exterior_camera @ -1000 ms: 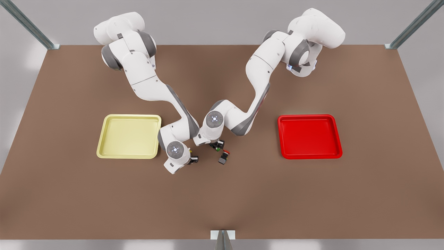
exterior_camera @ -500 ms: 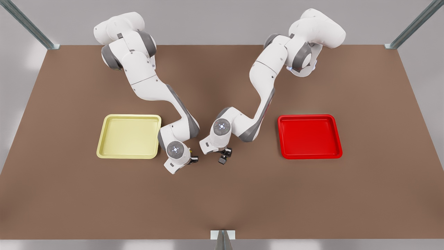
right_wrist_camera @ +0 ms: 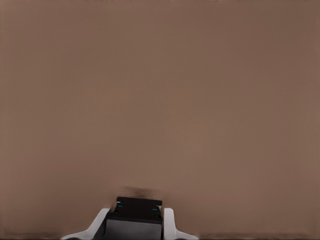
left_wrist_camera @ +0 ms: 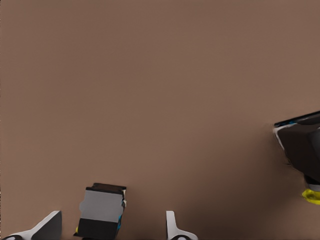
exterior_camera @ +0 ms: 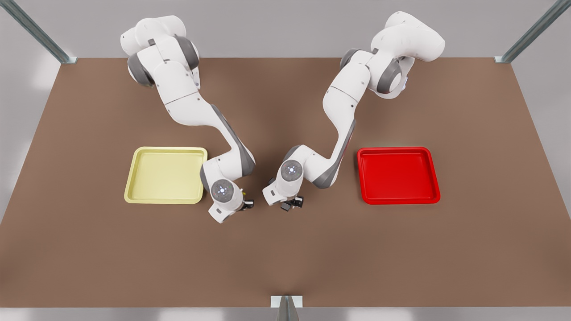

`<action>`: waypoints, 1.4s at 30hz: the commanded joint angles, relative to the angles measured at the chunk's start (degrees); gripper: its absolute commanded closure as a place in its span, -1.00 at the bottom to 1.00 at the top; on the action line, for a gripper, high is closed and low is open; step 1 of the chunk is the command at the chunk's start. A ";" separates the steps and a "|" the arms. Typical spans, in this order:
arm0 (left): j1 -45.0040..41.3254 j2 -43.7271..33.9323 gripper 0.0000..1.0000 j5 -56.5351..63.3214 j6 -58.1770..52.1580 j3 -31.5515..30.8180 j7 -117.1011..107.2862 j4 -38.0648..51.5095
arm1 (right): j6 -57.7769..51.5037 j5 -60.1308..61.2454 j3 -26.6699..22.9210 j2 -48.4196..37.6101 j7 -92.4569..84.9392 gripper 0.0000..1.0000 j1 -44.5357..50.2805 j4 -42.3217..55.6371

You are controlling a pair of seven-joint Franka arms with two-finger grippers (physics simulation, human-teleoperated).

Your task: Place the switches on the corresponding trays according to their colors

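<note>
The dark grey switch point(left_wrist_camera: 102, 212) lies on the counter point(exterior_camera: 285, 258) between the two trays. It sits between the left gripper's point(left_wrist_camera: 112, 215) spread fingers, touching neither; its cap colour cannot be told from here. It looks small, rigid and light, with flat blocky sides, so the body is probably the place to pinch. The round cap would likely slip or tip it, and a tiny piece like this could skid if one finger arrives first.

The yellow switch point(left_wrist_camera: 312, 196) is clamped by its dark body in the right gripper point(right_wrist_camera: 136, 212), just above the counter. That gripper is at the near corner of the pale yellow tray point(exterior_camera: 166, 150), on the front view's left. The red tray point(exterior_camera: 397, 150) lies on the front view's right, beyond the left gripper.
</note>
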 commanded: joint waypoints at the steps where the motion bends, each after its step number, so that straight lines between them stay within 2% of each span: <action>1: -0.15 -0.09 -1.00 0.07 -0.27 0.00 -0.01 0.00 | -1.39 -0.69 0.01 -0.62 0.36 -0.02 -0.09 -0.01; 4: -0.86 -0.01 -1.00 0.07 -0.54 1.50 0.25 -0.09 | -7.19 -0.78 0.01 -5.80 -4.56 -0.02 -1.94 -2.64; 7: -1.91 -0.01 -1.00 0.07 -1.15 2.29 0.25 -0.09 | -6.40 -1.31 -0.25 -12.48 -12.73 -0.02 -5.19 -12.05; 11: -2.00 0.26 -1.00 0.07 -1.06 2.29 0.34 -0.09 | -6.40 -1.40 -3.07 -19.77 -19.68 -0.02 -8.61 -23.73; 13: -2.00 0.78 -1.00 0.07 -0.63 2.38 0.25 -0.09 | -3.51 -1.49 -3.42 -24.96 -21.17 -0.02 -9.32 -33.56; 15: -2.44 1.14 -1.00 -0.02 -0.54 2.38 -0.36 -0.09 | -1.30 -1.49 -3.42 -25.23 -21.17 -0.02 -9.41 -37.54; 16: -2.61 1.22 -1.00 -0.02 -0.45 2.38 -0.45 -0.09 | -1.30 -1.40 -3.42 -24.62 -21.17 -0.99 -10.11 -37.36; 20: -2.70 1.22 -1.00 -1.51 -0.45 2.55 -0.80 0.00 | -1.30 -1.40 -3.51 -24.35 -21.17 -1.00 -10.11 -37.01; 26: -3.32 1.22 -1.00 -4.15 -0.45 5.98 -0.54 0.00 | -1.65 -1.49 -3.51 -24.62 -21.17 -1.00 -10.11 -36.92; 33: -3.85 2.54 -1.00 -4.50 -0.27 6.68 -0.63 0.00 | 2.13 -5.62 -3.77 -23.47 -22.76 -1.00 -10.11 -37.19; 39: -3.93 2.63 -0.98 -4.94 0.43 6.86 -0.27 0.00 | 0.81 -5.62 -3.68 -24.88 -22.84 -1.00 -10.02 -37.10; 40: -3.93 2.89 -0.92 -4.94 0.43 6.86 -0.36 0.09 | 0.81 -5.62 -3.68 -25.32 -24.07 -1.00 -10.20 -37.01; 41: -3.93 2.89 -0.73 -4.94 0.43 6.77 -0.27 0.09 | 0.81 -5.62 -3.68 -25.58 -24.43 -1.00 -10.29 -36.92; 42: -4.02 2.89 -0.38 -4.94 0.43 6.86 -0.10 0.09 | 0.72 -5.70 -3.68 -26.55 -24.51 -1.00 -10.37 -36.92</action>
